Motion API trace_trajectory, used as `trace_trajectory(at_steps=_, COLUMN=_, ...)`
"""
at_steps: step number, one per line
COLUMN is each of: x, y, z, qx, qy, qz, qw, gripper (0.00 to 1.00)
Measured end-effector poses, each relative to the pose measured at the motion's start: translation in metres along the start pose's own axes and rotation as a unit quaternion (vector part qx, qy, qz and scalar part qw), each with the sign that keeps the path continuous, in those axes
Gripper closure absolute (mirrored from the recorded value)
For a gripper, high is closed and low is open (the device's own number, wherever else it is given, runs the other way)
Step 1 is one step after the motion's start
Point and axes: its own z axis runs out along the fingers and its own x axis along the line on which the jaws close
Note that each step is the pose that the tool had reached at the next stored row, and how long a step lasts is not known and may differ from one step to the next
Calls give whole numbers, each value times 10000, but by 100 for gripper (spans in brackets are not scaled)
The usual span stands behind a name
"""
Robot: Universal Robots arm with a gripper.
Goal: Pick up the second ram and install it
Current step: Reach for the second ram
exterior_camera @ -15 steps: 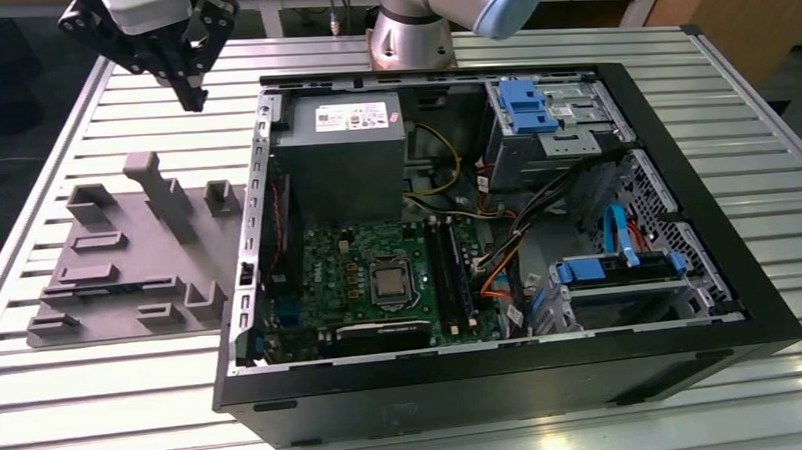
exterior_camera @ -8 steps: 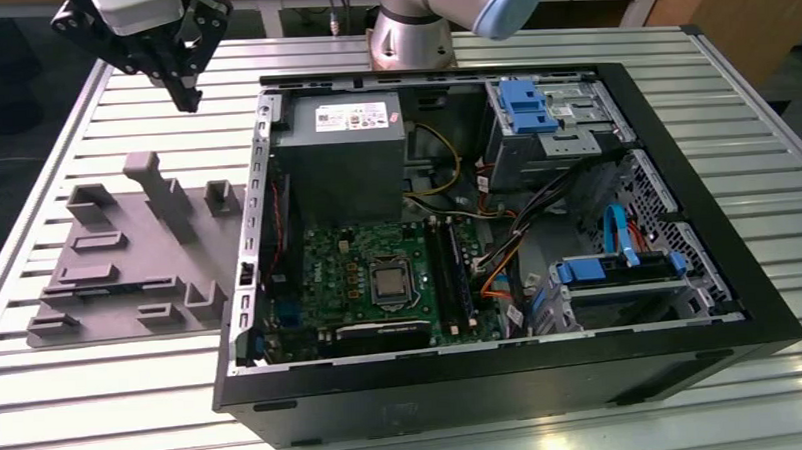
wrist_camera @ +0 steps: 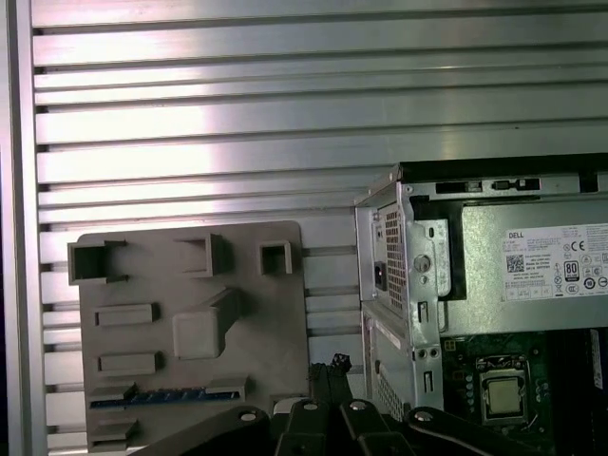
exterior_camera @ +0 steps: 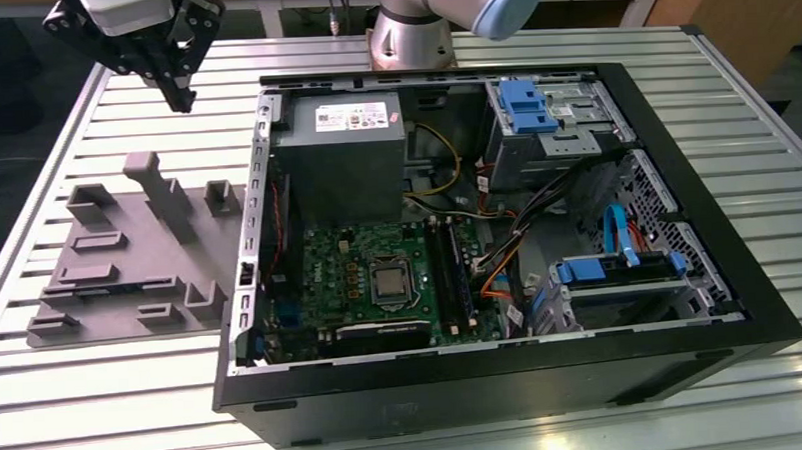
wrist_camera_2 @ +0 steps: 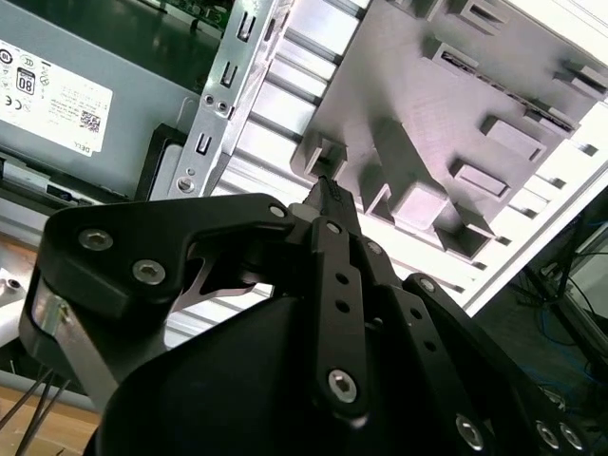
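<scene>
Fingers (exterior_camera: 176, 91) are seen closed together and empty above the surface (exterior_camera: 145, 134), near the grey fixture (exterior_camera: 122, 245) where the second ram (wrist_camera: 157, 397) is seated.

A slatted metal table (exterior_camera: 100, 396) carries a grey holder (exterior_camera: 149, 264) at the exterior view's left and an open black case (exterior_camera: 514, 381) at centre-right. Inside the case are a grey power supply (exterior_camera: 339, 157), a green motherboard (exterior_camera: 329, 263) and blue brackets (exterior_camera: 527, 106).
</scene>
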Motion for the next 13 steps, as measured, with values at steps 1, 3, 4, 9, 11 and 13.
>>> trace_trajectory(at_steps=1, x=6, y=-1, z=0, qx=0, qy=0, qz=0, qw=10000, gripper=89)
trace_trajectory(at_steps=3, x=18, y=-1, z=1, qx=0, qy=0, qz=0, qw=10000, gripper=89)
trace_trajectory(at_steps=4, x=24, y=-2, z=1, qx=0, qy=0, qz=0, qw=10000, gripper=89)
trace_trajectory(at_steps=9, x=55, y=-4, z=2, qx=0, qy=0, qz=0, qw=10000, gripper=89)
trace_trajectory(at_steps=11, x=66, y=-5, z=2, qx=0, qy=0, qz=0, qw=10000, gripper=89)
trace_trajectory(at_steps=13, x=80, y=-6, z=2, qx=0, qy=0, qz=0, qw=10000, gripper=89)
